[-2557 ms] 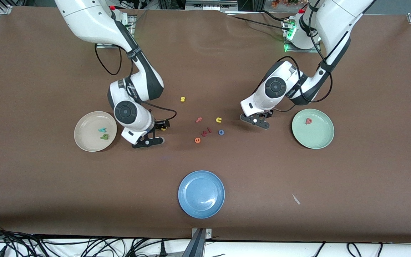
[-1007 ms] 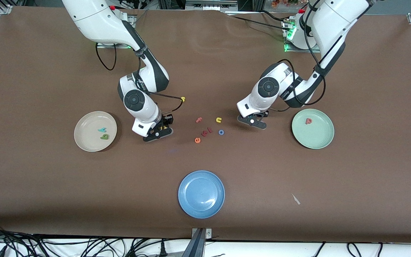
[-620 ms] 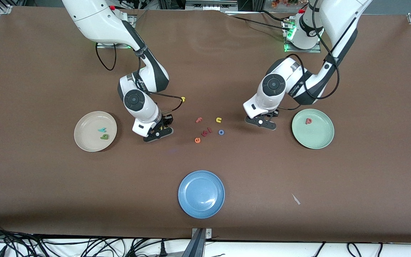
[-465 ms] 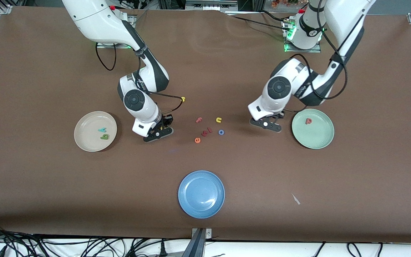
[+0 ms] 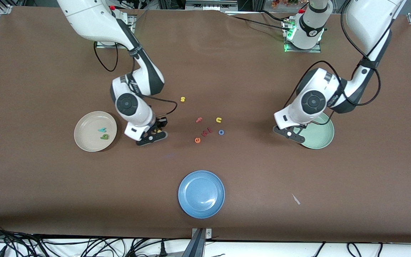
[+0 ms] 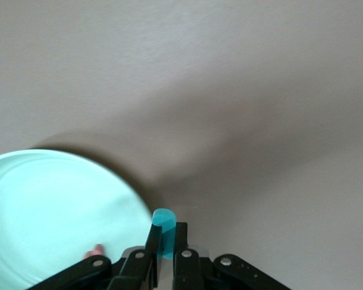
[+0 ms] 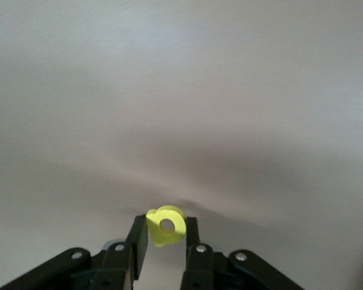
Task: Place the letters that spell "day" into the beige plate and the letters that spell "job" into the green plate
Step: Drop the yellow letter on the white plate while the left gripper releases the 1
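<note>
Two robot arms are working over a brown table [image 5: 227, 71]. The left gripper [image 6: 163, 251] is pinching a teal "j" [image 6: 164, 232] between closed fingers, hanging over the edge of the green plate [image 5: 321, 141], where the dark pink "b" [image 6: 95, 251] is lying. The right gripper [image 7: 163, 241] is holding the yellow "a" [image 7: 166, 227] in narrowed fingers, over bare table beside the beige plate [image 5: 84, 135], which is carrying the teal-blue "y" [image 5: 102, 130] and green "d" [image 5: 104, 137].

Risks, as a judgement: both letters are tiny and gripped by their edges, so either could be slipping or twisting out in transit. The "j" is sitting right at the plate's rim; releasing here could be dropping it onto the table or bouncing it off the rim. The "a" is not over its plate yet, so an early release would miss.

The blue "o" [image 5: 221, 132] is waiting mid-table, close to distractors: yellow "u" [image 5: 218, 120], pink "f" [image 5: 199, 120], orange "e" [image 5: 197, 140], two small dark pink letters [image 5: 207, 131] between them, and yellow "s" [image 5: 182, 99] farther from the camera. A blue plate [image 5: 201, 193] is sitting nearest the camera. Nothing is blocking either plate.
</note>
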{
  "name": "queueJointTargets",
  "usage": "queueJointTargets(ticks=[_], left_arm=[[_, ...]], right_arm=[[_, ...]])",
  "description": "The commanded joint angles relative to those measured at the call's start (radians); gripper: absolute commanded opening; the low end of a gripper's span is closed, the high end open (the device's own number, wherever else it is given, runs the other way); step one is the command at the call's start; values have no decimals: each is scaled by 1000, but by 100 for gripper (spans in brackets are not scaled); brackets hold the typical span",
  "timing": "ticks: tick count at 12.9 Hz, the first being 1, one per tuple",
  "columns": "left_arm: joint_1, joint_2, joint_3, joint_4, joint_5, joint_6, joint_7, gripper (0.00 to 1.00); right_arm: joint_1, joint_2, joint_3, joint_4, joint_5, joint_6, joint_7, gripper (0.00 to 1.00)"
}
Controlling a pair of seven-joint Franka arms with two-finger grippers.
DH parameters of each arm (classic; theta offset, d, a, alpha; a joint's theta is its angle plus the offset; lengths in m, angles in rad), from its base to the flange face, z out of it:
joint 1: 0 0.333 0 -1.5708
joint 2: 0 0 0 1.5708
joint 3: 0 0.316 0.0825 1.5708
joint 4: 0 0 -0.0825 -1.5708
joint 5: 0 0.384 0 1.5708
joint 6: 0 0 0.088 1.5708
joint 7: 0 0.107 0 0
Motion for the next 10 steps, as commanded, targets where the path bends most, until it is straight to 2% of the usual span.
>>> queueJointTargets(ticks=[1,4,7,8,9,10], left_arm=[[49,-3,-8,3,34,-15,94,4],[95,8,-7,3,35,-2,180,4],[135,49,-7,-2,101,56,186,4],[145,66,-7,-2,104,79,186,4],[146,80,-7,-7,104,106,186,4],[152,98,-5,-11,106,134,186,4]], right_arm=[[-8,-46,-88,-16,-1,-134,-12,13],[-8,-72,-205,-15,-3,-272,-29,13],[-20,-47,-301,-15,-3,-297,-81,10],[-47,-31,-306,-15,-3,-291,-84,11],[-79,-18,-306,-10,-3,-289,-84,35],[-105,-14,-305,-6,6,-291,-84,99]])
